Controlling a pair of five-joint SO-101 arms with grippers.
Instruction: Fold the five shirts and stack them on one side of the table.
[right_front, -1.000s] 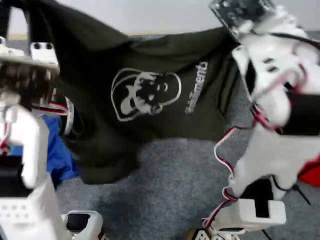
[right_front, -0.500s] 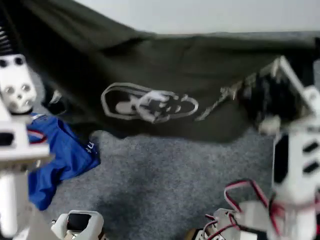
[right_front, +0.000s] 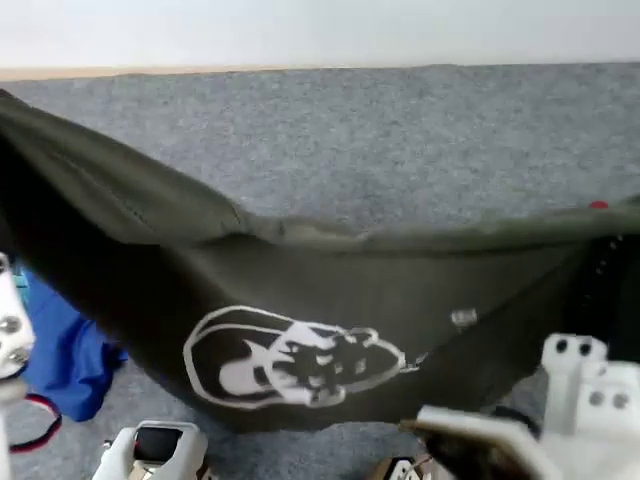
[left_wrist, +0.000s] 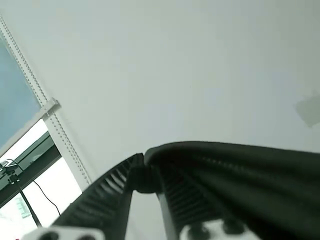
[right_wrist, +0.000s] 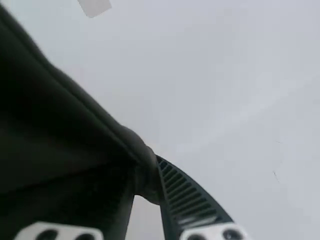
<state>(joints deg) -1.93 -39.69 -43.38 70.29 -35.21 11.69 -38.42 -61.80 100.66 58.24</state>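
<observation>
Now 1 dark green shirt (right_front: 300, 290) w/ a pale print hangs stretched above the grey worktop (right_front: 400, 130), spanning it from left edge to right edge. 2 claws hold it up: left claw (left_wrist: 145, 170) pinched tight on a bunched bit of fabric, right claw (right_wrist: 145, 180) clamped the same way on another bit. 1 blue shirt (right_front: 65, 350) lies crumpled at worktop's left edge, partly behind the dark cloth. 1 red scrap (right_front: 598, 206) peeks out at right edge.

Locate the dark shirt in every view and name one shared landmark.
High view: dark shirt stretched across the frame, sagging over the table.
Left wrist view: pinched in the left end effector.
Right wrist view: pinched in the right end effector.
Shared landmark: its taut upper edge.
</observation>
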